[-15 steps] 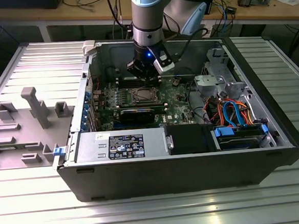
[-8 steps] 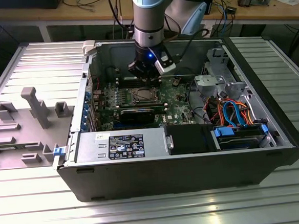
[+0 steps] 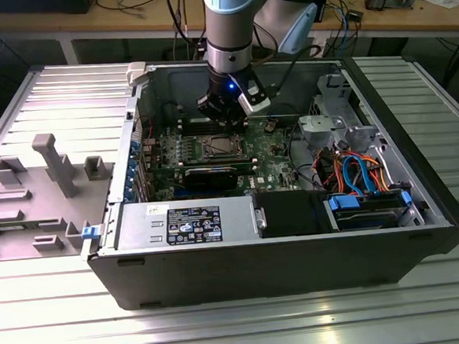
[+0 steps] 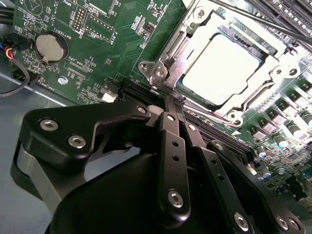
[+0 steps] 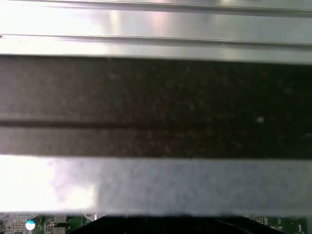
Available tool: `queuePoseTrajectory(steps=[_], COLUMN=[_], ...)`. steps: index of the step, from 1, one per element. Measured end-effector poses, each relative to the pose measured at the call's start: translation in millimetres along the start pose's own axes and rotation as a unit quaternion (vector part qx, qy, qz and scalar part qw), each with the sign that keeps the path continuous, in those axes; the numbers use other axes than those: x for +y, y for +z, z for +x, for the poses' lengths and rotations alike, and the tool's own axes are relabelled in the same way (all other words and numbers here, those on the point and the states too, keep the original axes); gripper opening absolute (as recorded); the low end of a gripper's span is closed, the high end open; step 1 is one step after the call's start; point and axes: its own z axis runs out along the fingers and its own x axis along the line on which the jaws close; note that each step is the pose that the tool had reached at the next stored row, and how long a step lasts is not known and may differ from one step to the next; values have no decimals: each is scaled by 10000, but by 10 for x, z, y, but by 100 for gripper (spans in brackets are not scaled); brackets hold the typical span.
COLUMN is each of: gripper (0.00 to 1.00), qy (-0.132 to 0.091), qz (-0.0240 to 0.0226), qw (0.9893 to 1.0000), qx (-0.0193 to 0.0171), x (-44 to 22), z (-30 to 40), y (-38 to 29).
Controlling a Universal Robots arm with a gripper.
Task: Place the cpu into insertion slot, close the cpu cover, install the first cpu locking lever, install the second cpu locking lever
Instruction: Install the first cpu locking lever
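Second wrist view: the gripper (image 4: 171,105) was seen pressed together, tips touching the corner of the cpu cover (image 4: 171,58). The cpu (image 4: 222,68) was seated under that closed frame, just beyond the fingertips.

In the second wrist view the gripper (image 4: 174,100) has its black fingers (image 4: 173,146) drawn together, tips at the cover's (image 4: 195,41) corner. The cover lies flat around the cpu (image 4: 226,68), whose bright silver top fills its window. A coin battery (image 4: 51,47) sits well apart on the green motherboard (image 4: 122,44).
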Motion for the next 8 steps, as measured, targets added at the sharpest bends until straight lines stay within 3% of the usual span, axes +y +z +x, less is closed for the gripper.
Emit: queuePoseTrajectory(steps=[8], gripper=[11], qy=[0], qz=[-1], qw=[10000], qx=[-1], x=[2], z=[-1], y=[-13])
